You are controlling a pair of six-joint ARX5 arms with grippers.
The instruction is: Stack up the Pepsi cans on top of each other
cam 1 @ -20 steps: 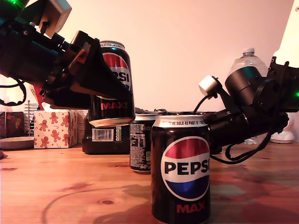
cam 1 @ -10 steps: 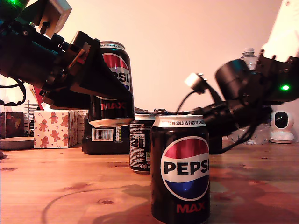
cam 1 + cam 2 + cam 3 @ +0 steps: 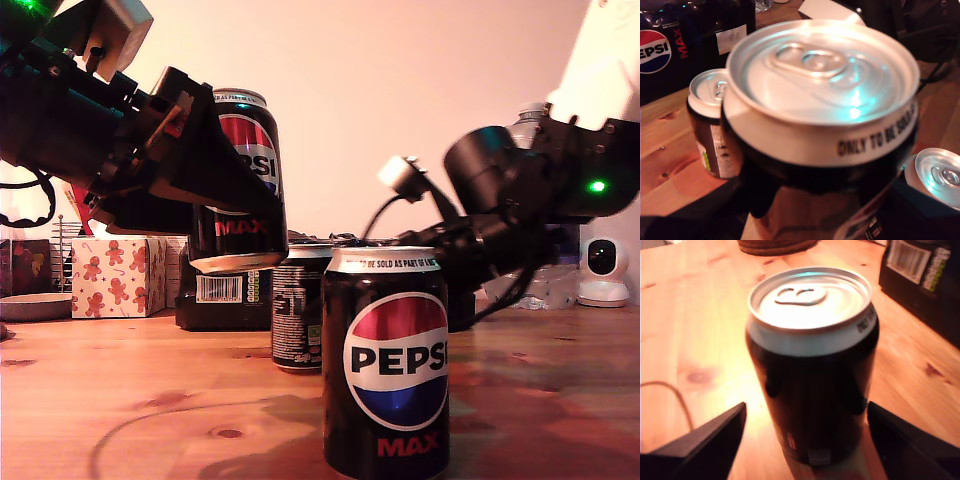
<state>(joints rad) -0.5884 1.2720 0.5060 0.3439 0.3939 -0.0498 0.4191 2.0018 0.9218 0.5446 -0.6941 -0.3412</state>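
Note:
My first gripper is shut on a black Pepsi Max can, held upright in the air at the exterior view's left. The first wrist view shows that can's silver top close up, with the two other cans standing lower down. On the table, a second can stands nearest the exterior camera and a third can stands behind it. My second gripper reaches in from the exterior view's right and is open, its fingers on either side of the third can without touching it.
A shrink-wrapped black multipack sits behind the cans. A gingerbread-print box is at the exterior view's left. A clear water bottle and a small white camera stand at the exterior view's right. A thin cable lies on the wood.
My second arm has swung toward the exterior view's left and risen, bringing its gripper around the third can, which shifted slightly left. The first gripper and its raised can have stayed put.

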